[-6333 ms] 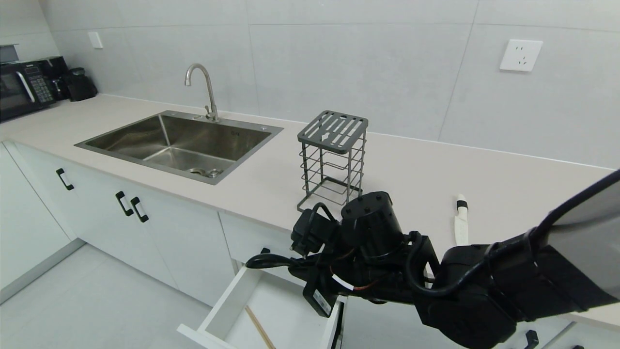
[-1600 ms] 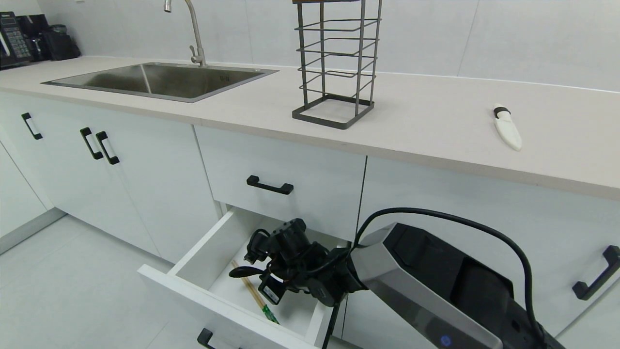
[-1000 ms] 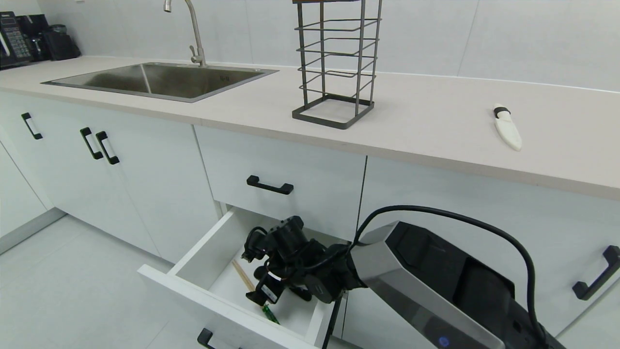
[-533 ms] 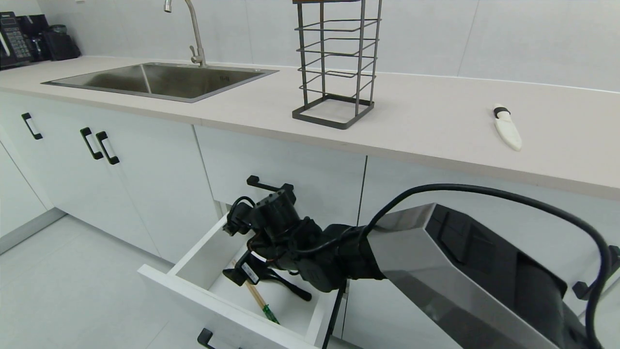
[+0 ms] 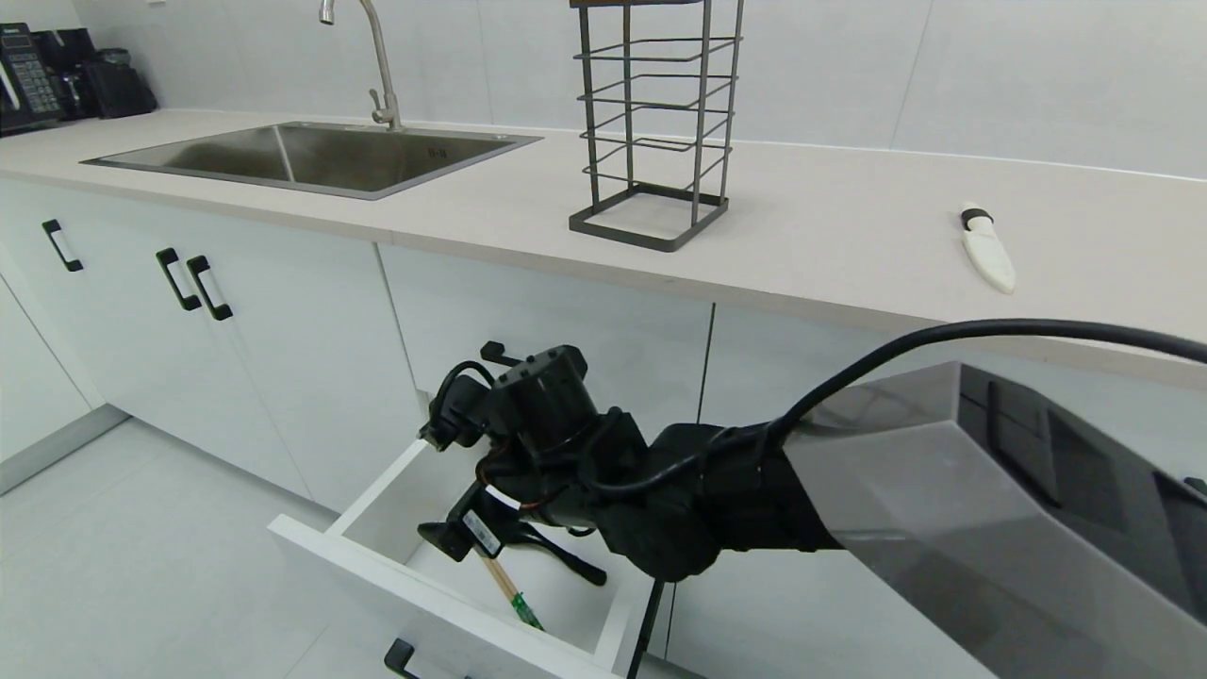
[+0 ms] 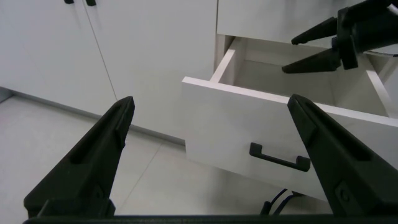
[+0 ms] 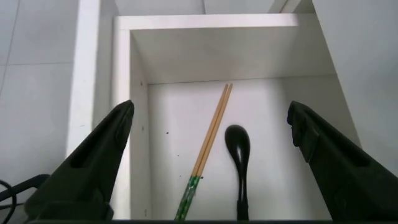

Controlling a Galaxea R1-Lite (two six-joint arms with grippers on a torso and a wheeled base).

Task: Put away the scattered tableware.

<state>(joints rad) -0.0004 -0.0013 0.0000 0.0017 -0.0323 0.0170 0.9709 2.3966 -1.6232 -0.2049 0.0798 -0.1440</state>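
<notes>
In the open drawer [image 7: 205, 22] beneath the right gripper [image 5: 517, 556], which is spread wide and empty, chopsticks [image 7: 208, 143] and black spoon [image 7: 238, 149] are found laid. On the countertop [image 5: 830, 236] well above, the white knife [image 5: 986, 247] is judged not yet stowed.

The head view looks down over the counter [image 5: 849, 236] at the open drawer [image 5: 358, 589], which both wrist views share from closer.

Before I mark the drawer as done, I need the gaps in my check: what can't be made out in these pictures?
Chopsticks: green ends cut off by the right wrist view's edge.
Black spoon: handle end cut off by the same edge.
Drawer: the right arm hides much of its inside in the head view.
White knife on the counter: too small for detail.
</notes>
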